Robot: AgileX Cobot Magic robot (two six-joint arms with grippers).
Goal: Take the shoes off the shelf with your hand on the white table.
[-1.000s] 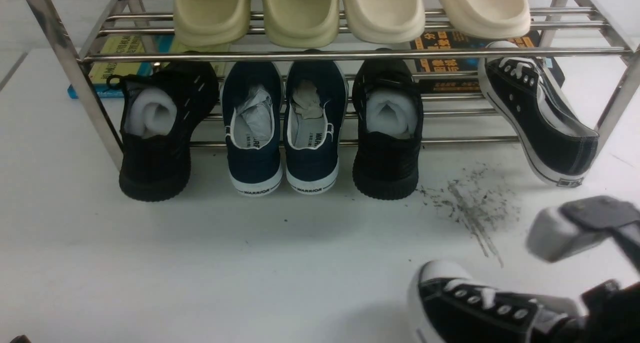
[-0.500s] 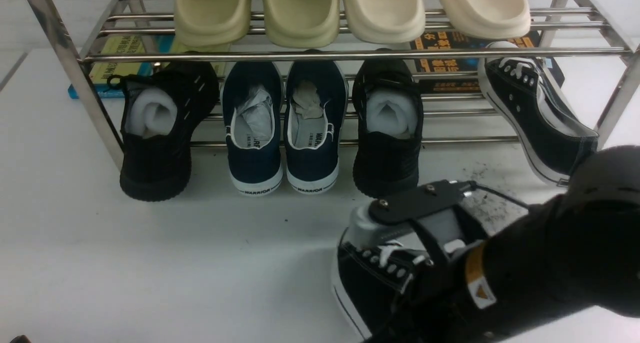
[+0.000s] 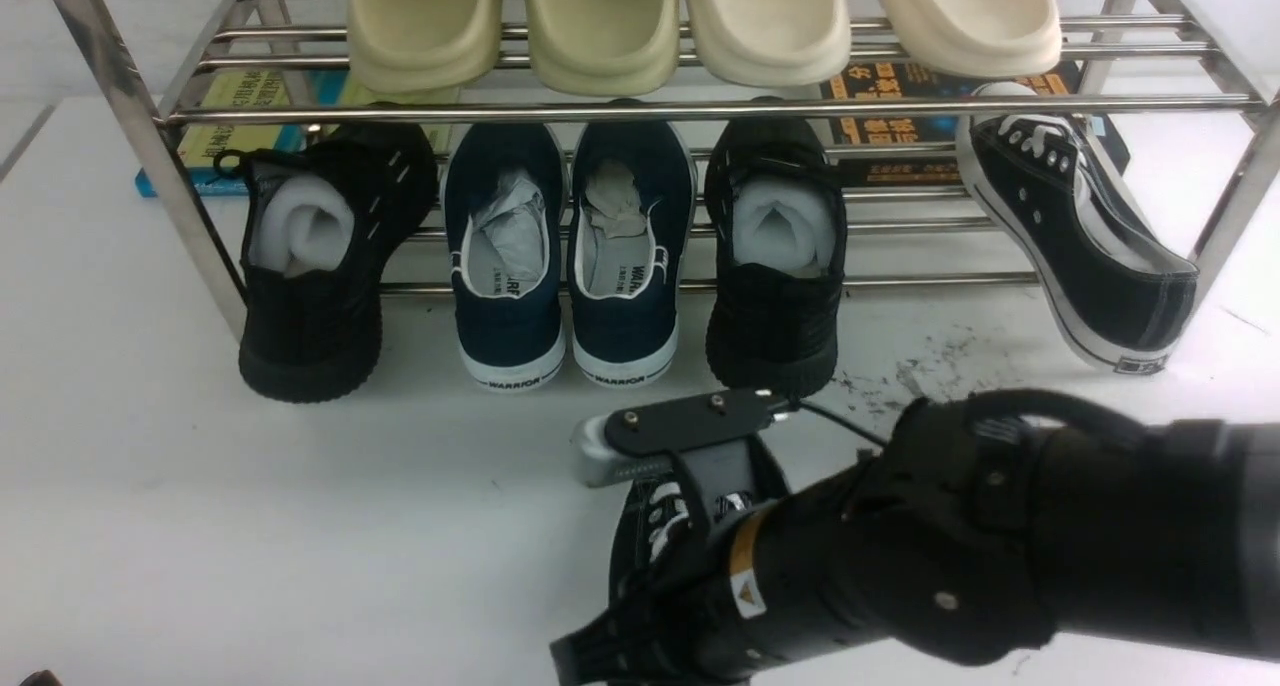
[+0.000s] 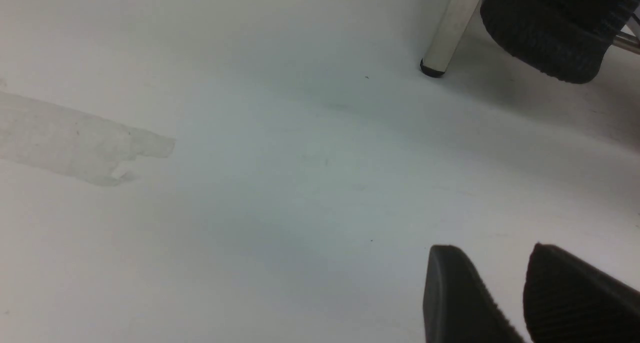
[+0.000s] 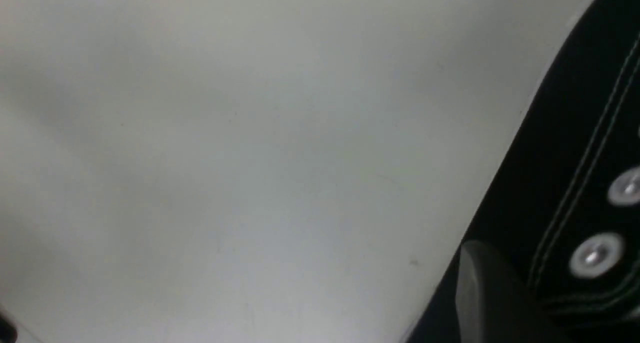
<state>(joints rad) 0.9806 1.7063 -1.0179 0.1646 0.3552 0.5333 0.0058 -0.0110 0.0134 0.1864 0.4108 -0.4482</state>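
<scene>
The right tool (image 3: 650, 481) sits on one sneaker (image 3: 635, 546) low over the white table (image 3: 300, 526); clamped or loose cannot be told. Placing looks underway. Next, the other sneaker (image 3: 1075, 236), leaning against the shelf (image 3: 700, 109), needs fetching.

The right claw (image 3: 662, 463) and the black sneaker (image 3: 640, 538) under it have moved from lower right to lower centre.

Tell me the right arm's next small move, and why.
Probably open the right gripper fully and lift clear: the first sneaker seems to lie on the white table, with the fingers at its laced side. The second sneaker leans on the shelf, waiting.
</scene>
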